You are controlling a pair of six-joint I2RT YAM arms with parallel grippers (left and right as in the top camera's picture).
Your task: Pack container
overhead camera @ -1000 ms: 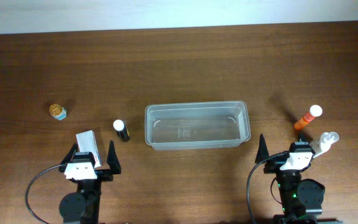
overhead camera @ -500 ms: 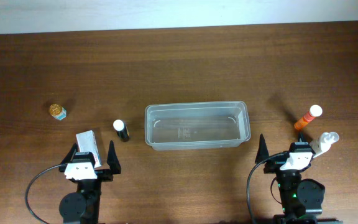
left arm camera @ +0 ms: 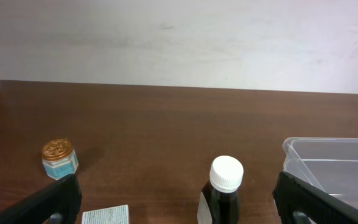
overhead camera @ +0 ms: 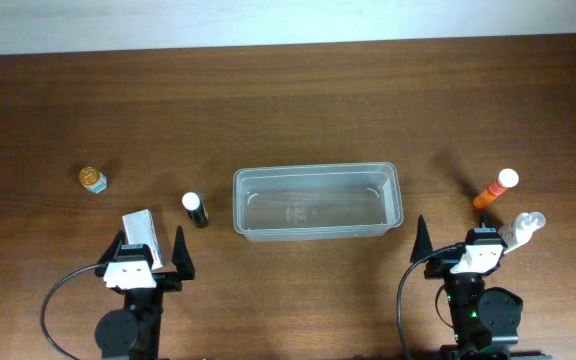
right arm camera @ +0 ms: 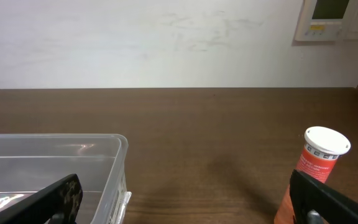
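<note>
The clear container (overhead camera: 315, 171) stands empty at the table's middle. It also shows in the left wrist view (left arm camera: 328, 144) and the right wrist view (right arm camera: 55, 138). My left gripper (overhead camera: 148, 243) is open and empty at the front left. A dark bottle with a white cap (overhead camera: 196, 209) stands upright between its fingers in the left wrist view (left arm camera: 222, 193), where the gripper (left arm camera: 176, 202) is spread wide. My right gripper (overhead camera: 465, 240) is open and empty at the front right; in its wrist view (right arm camera: 188, 202) it points at bare table beside the container.
A small gold-lidded jar (overhead camera: 92, 179) sits far left. A white printed box (overhead camera: 139, 228) lies by the left gripper. An orange tube with a white cap (overhead camera: 495, 189) and a clear bottle (overhead camera: 526, 226) stand by the right gripper. A white wall stands behind the table.
</note>
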